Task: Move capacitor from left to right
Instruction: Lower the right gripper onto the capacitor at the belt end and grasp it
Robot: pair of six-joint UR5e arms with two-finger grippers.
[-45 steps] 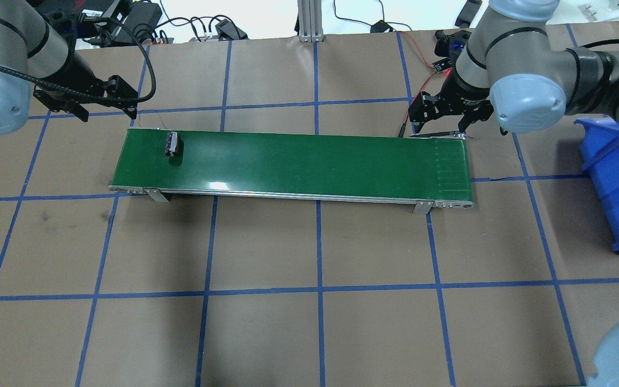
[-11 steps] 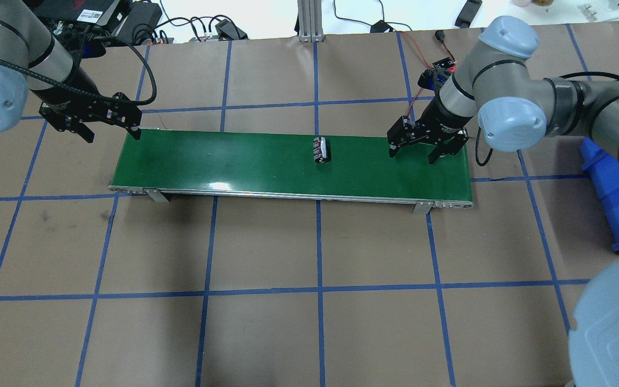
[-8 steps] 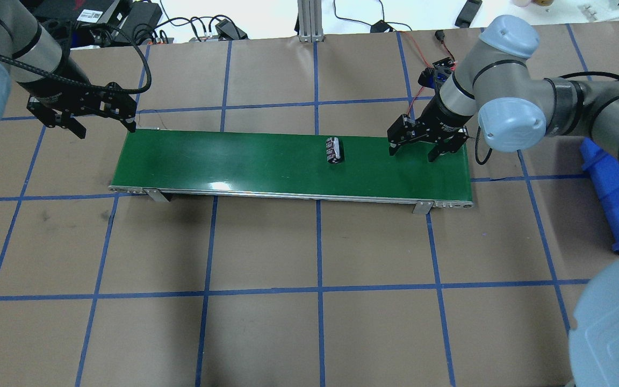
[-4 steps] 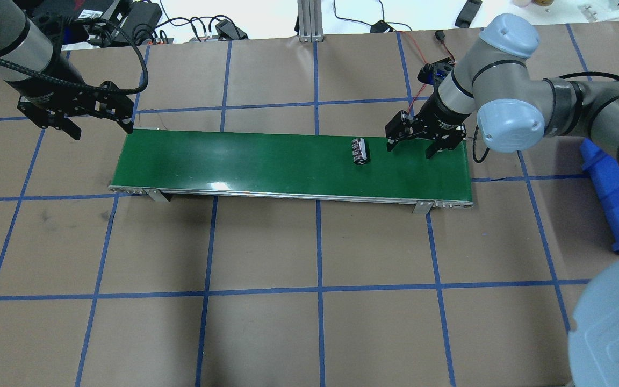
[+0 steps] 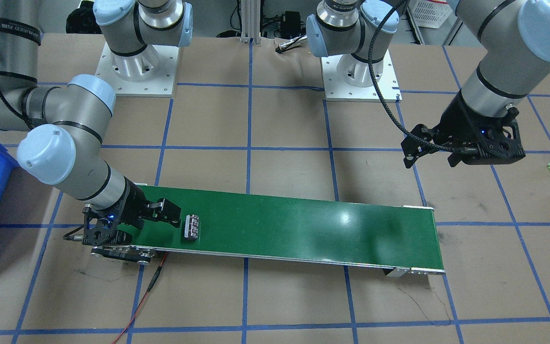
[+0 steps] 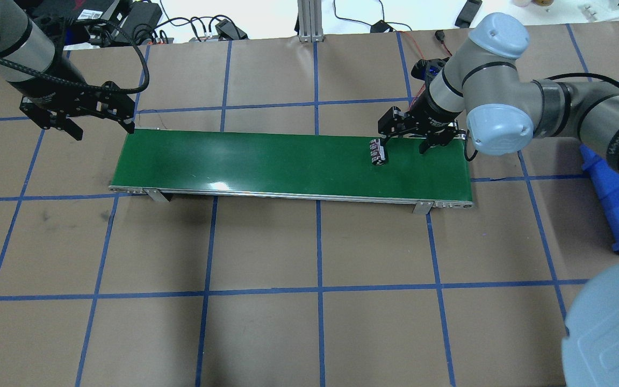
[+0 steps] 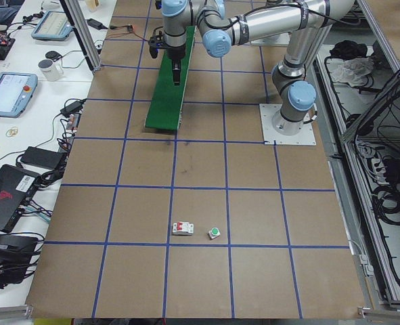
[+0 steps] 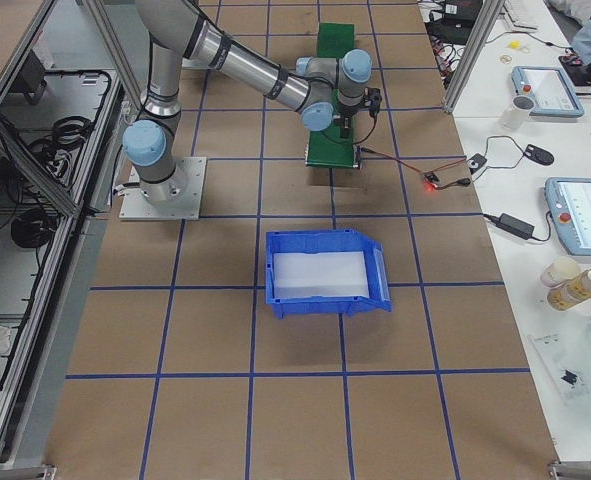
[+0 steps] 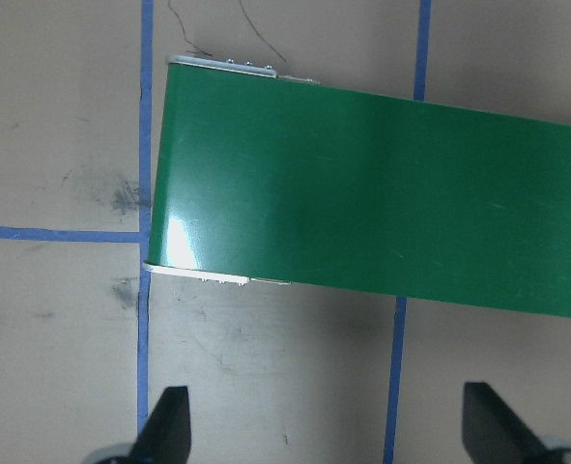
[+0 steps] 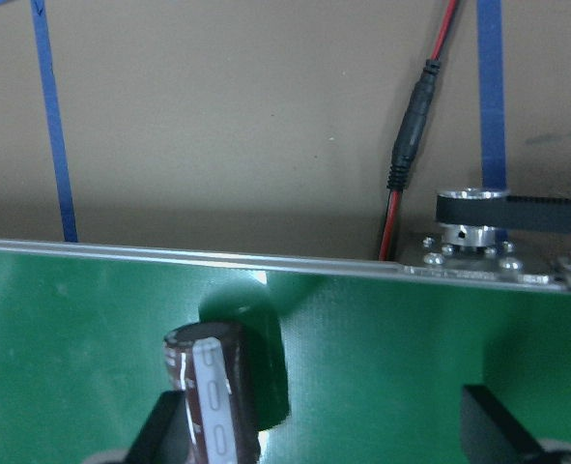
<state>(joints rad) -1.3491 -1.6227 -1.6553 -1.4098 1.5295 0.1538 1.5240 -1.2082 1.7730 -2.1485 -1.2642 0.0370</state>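
Capacitor (image 6: 378,152) on belt (image 6: 266,161), right of centre in overhead view, beside R gripper (image 6: 403,142), jaws apart; grasp and drop-off remain. L gripper (image 6: 102,130) also apart, empty.

Bright, even, lit from overhead. White glare on the green belt (image 6: 288,161) toward 9 o'clock in both overhead and left wrist views. Soft, faint shadows on the brown table (image 6: 309,333) beside the belt. Dark shadow hugging the capacitor (image 10: 213,387) at 2 o'clock, close up.
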